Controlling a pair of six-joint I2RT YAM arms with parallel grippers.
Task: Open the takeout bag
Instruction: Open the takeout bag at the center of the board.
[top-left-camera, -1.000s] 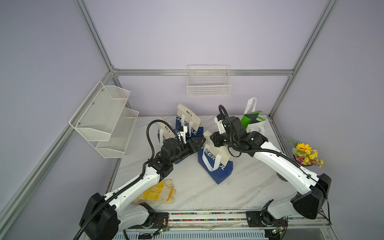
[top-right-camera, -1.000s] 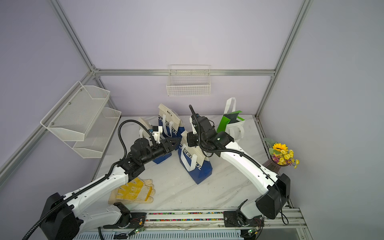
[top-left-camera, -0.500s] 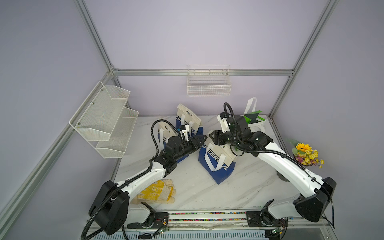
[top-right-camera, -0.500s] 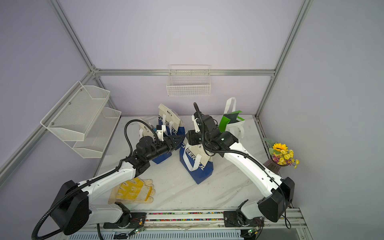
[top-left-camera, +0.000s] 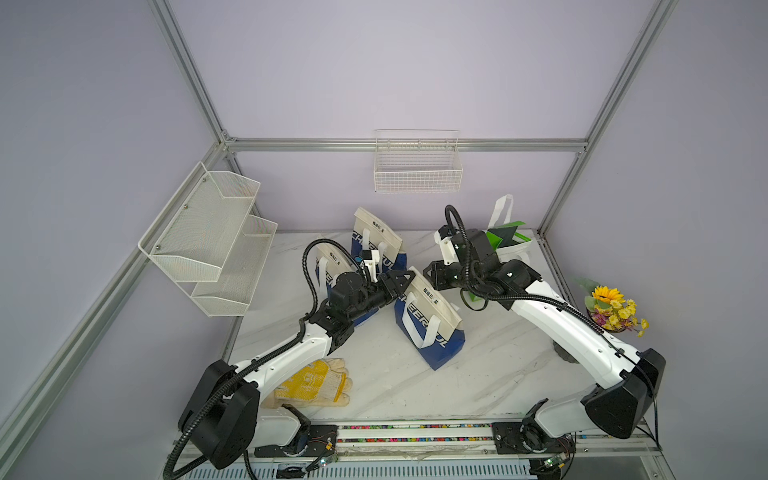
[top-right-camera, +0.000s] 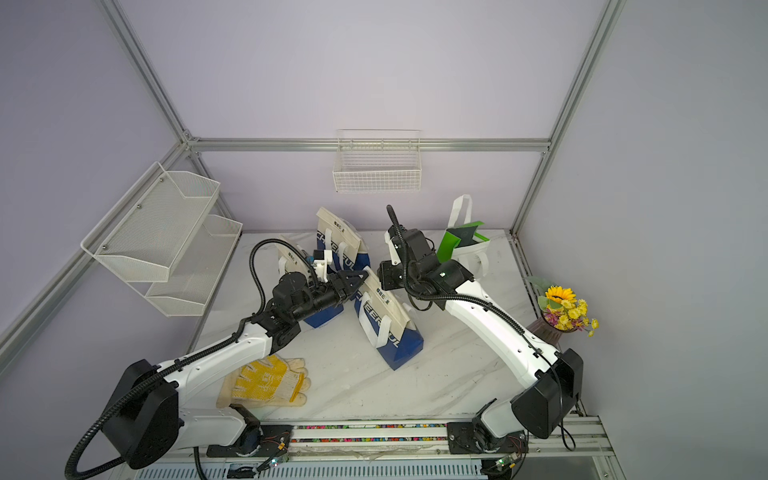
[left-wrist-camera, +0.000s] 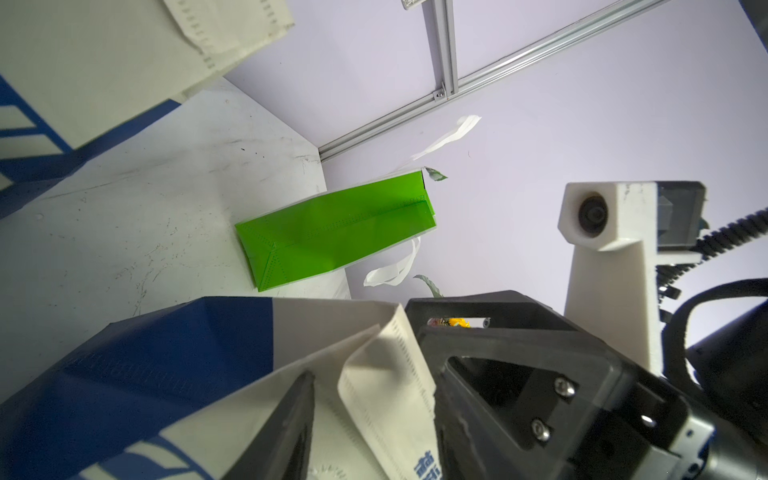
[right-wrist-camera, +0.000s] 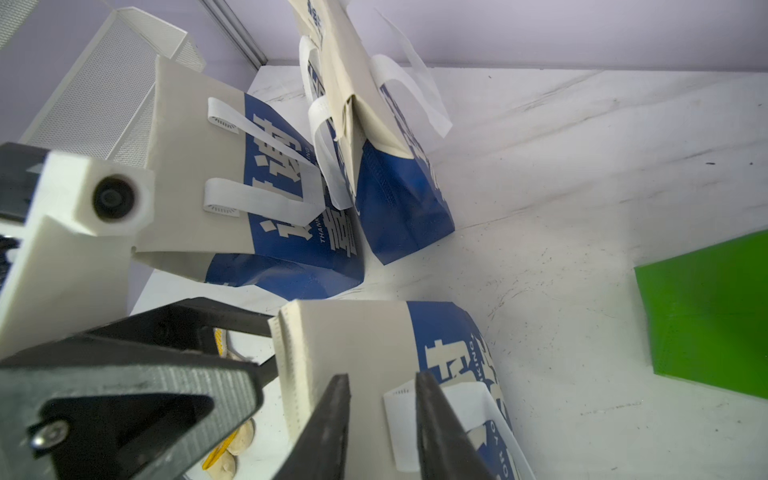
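Takeout bag (top-left-camera: 428, 316): standing on its blue base in the middle of the bench (top-left-camera: 498, 374), upright or nearly so, beige top uppermost; mouth seemingly flat shut, so opening judged barely begun.
Bag rim (right-wrist-camera: 286, 353): highest part and reachable from either side, probably the reason for working there: one wall per side, then a pull apart.
Handle (right-wrist-camera: 401, 432): hanging down over the blue lettered part, below the rim, out of the way.
Left tool (top-left-camera: 409, 276): jaws apart at the rim's far corner, hem fold between them, no squeeze apparent in the left wrist view; likely placed to catch one wall.
Right tool (right-wrist-camera: 380, 378): jaws apart just over the beige face below the rim, clamped on nothing; presumably lining up on the facing wall, close beside the left tool.
Next move, as a guess: calls for a single layer in each bite, never both, for any hope of a gap.
Risk: tall, light, unsupported; could tip or slide under a sideways tug.
Bench: bare around the bag, giving room to spread.
Other blue bags (top-left-camera: 376, 237): two, parked behind on the left tool's side.
Green bag (left-wrist-camera: 332, 232): in the back corner, beyond the right tool, well apart.
Gloves (top-left-camera: 311, 384): flat at the near left, untouched.
Flowers (top-left-camera: 611, 307): past the bench's right edge, no part in this.
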